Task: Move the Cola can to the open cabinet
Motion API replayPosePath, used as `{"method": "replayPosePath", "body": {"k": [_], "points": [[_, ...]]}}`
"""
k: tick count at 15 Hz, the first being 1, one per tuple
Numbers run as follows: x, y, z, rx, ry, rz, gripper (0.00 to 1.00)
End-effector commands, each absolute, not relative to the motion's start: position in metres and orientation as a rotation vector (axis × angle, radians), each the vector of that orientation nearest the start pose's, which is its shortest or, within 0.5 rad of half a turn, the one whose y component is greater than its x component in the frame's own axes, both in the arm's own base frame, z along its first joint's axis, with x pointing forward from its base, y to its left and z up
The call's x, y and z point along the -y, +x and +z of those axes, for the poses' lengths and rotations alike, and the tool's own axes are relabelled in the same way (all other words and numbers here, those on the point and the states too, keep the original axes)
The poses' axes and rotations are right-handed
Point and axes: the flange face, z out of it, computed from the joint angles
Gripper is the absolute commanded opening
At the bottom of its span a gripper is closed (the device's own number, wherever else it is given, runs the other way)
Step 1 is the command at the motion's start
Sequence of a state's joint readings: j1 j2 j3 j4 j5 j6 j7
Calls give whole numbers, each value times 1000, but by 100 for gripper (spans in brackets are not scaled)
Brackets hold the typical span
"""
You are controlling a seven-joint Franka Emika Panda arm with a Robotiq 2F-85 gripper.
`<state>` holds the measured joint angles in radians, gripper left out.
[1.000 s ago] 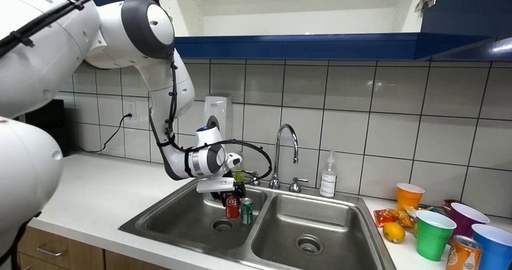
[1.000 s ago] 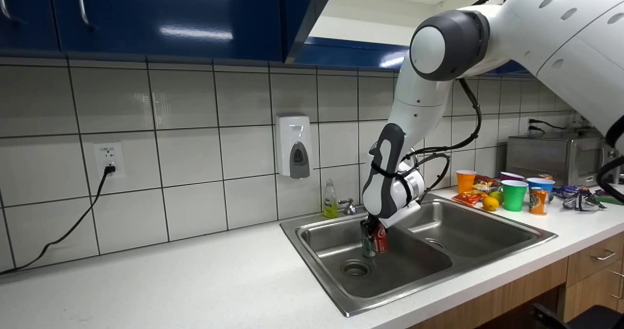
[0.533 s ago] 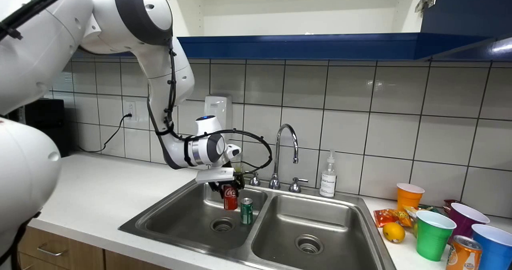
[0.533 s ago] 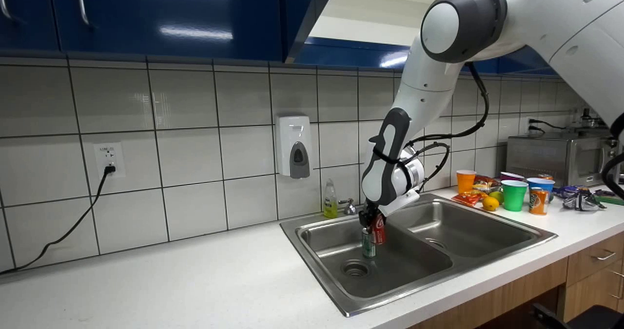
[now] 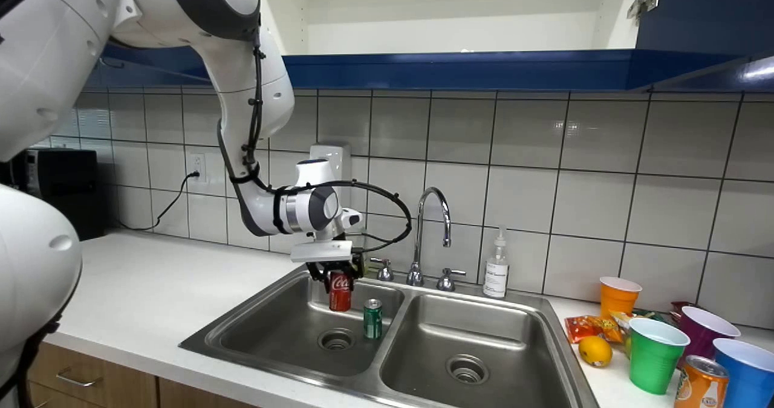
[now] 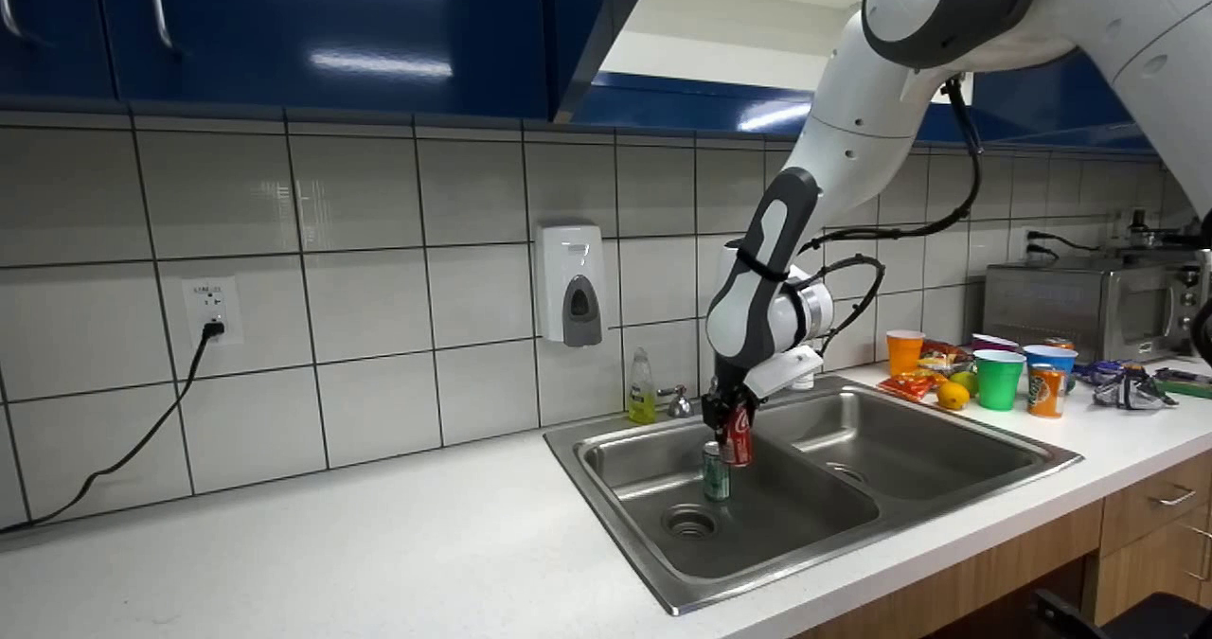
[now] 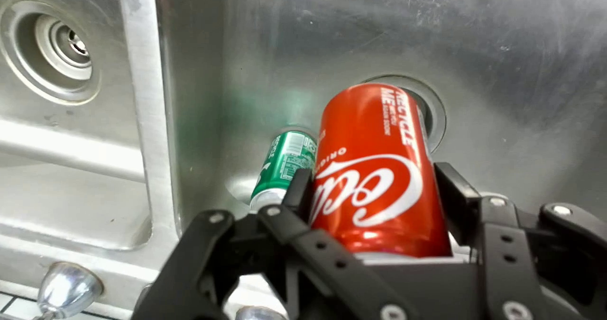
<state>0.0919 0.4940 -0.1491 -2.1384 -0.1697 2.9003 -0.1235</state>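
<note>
My gripper has the Cola can, a pad against either side, jaws spread only to the width of that red body! In the wrist view I get its white script, big and clear. In both exterior views I see it hanging close to upright over a basin of the steel sink, its base off the bottom. Near it, with a gap between them in an exterior view, a green can stands in that basin, close to the drain. Up top, the open cabinet shows its white interior, and my can is well below. On the white counter beside the sink: an orange cup, a green cup, an orange can
</note>
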Motion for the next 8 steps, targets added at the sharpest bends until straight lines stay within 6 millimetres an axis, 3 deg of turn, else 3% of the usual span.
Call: {"method": "replayPosePath", "body": {"k": [1, 8], "points": [[24, 571, 228, 481, -3211, -349, 41], [20, 531, 256, 478, -3176, -228, 41]]}}
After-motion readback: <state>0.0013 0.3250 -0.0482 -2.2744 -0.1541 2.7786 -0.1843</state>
